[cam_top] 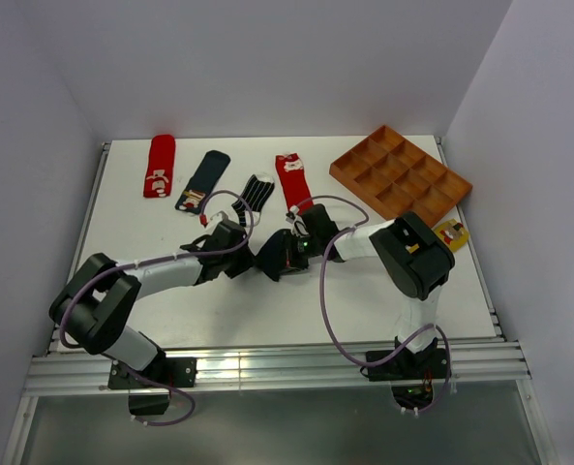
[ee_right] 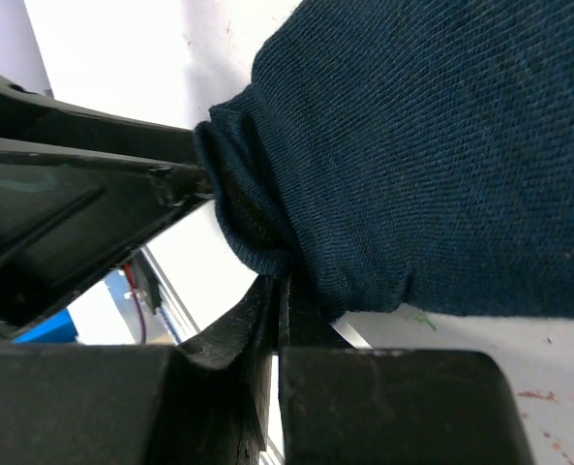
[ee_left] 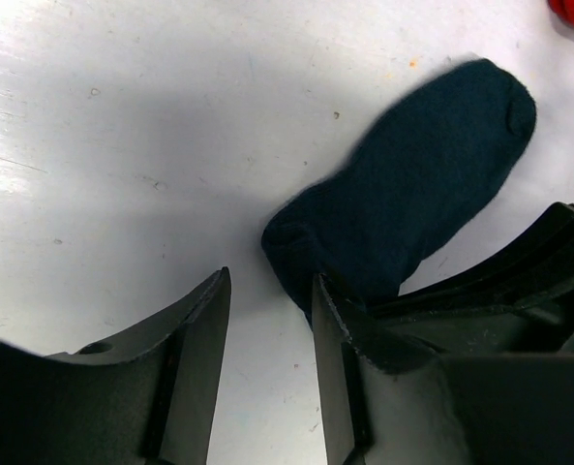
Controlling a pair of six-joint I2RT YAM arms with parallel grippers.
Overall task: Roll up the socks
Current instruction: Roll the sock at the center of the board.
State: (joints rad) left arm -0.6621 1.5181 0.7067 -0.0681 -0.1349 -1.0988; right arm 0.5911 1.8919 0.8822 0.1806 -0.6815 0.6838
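Observation:
The plain navy sock [ee_left: 422, 174] lies on the white table between both grippers, its near end folded; it fills the right wrist view [ee_right: 441, 145]. My left gripper [ee_left: 270, 281] is open, low over the table, with its right finger [ee_left: 337, 329] against the sock's folded end and bare table between the jaws. My right gripper [ee_right: 282, 291] is shut on the sock's rolled edge. In the top view the two grippers meet at mid-table, the left [cam_top: 240, 254] and the right [cam_top: 285, 254], hiding most of the sock.
Along the back lie a red sock [cam_top: 159, 165], a navy sock with a patch [cam_top: 202, 181], a striped sock [cam_top: 257, 192] and a second red sock [cam_top: 292, 180]. A mustard sock [cam_top: 451, 233] lies by the right arm. A brown compartment tray [cam_top: 400, 172] stands back right.

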